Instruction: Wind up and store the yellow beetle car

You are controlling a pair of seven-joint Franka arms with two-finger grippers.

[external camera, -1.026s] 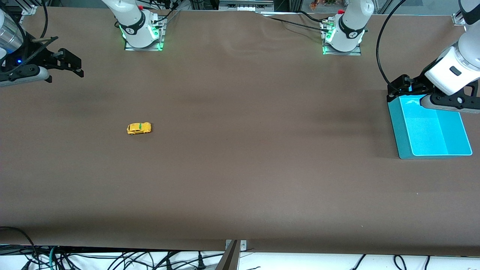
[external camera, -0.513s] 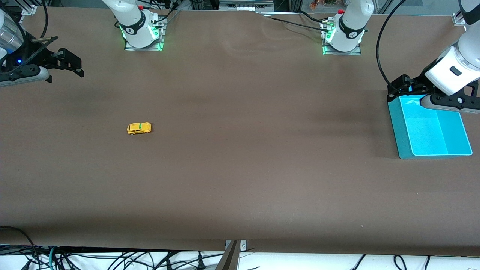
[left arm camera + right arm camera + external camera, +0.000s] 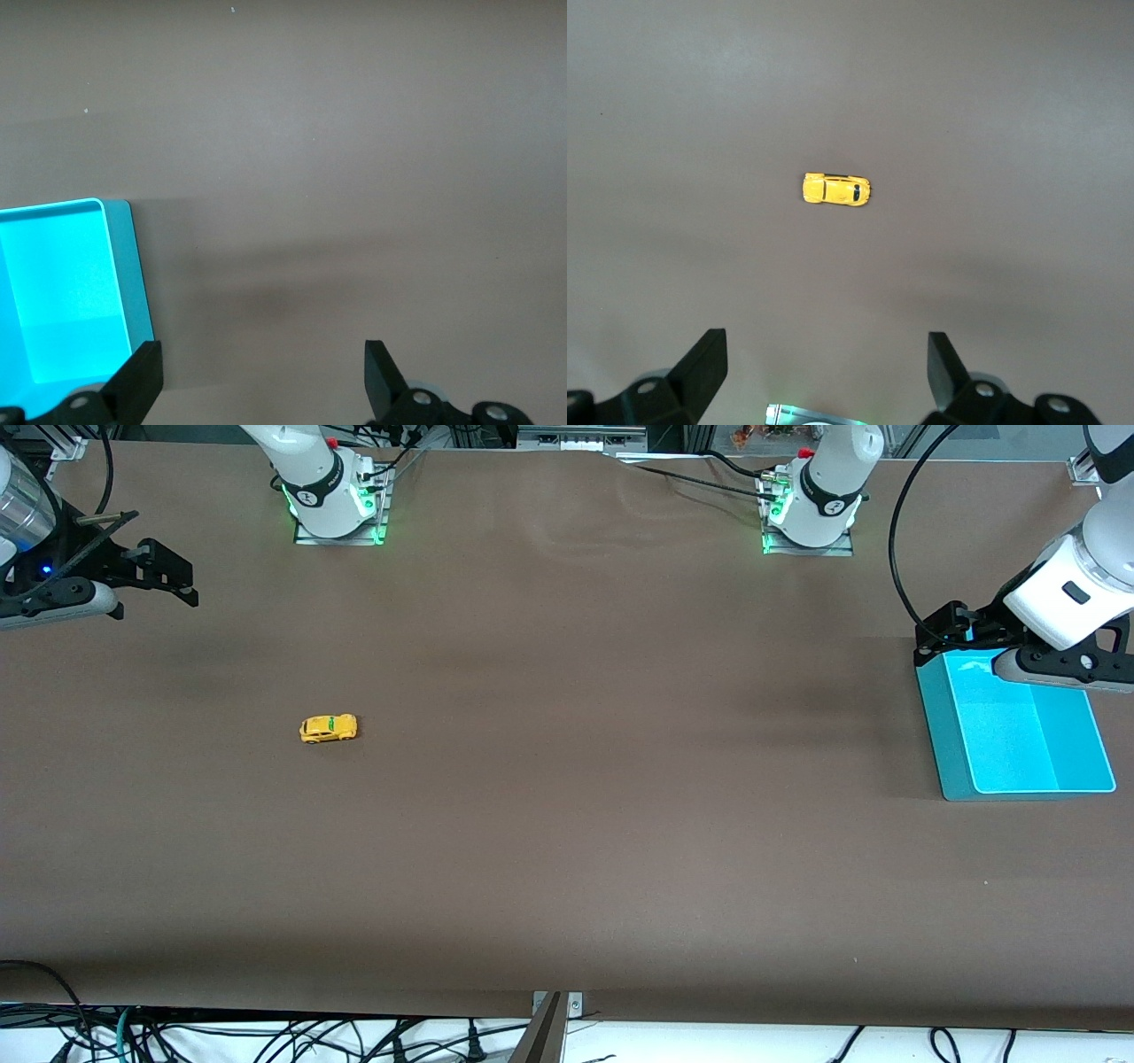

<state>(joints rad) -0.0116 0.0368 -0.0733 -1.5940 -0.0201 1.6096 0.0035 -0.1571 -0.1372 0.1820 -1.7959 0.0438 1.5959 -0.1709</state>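
Observation:
The yellow beetle car (image 3: 329,728) sits on the brown table toward the right arm's end, on its wheels, with a green mark on its roof. It also shows in the right wrist view (image 3: 836,189). My right gripper (image 3: 168,576) is open and empty, held up above the table's edge at the right arm's end, well away from the car. My left gripper (image 3: 948,622) is open and empty, held over the rim of the turquoise bin (image 3: 948,735) at the left arm's end; the bin also shows in the left wrist view (image 3: 124,266).
The bin's inside shows nothing in it. The two arm bases (image 3: 335,500) (image 3: 811,509) stand along the table's edge farthest from the front camera. Cables hang below the near edge.

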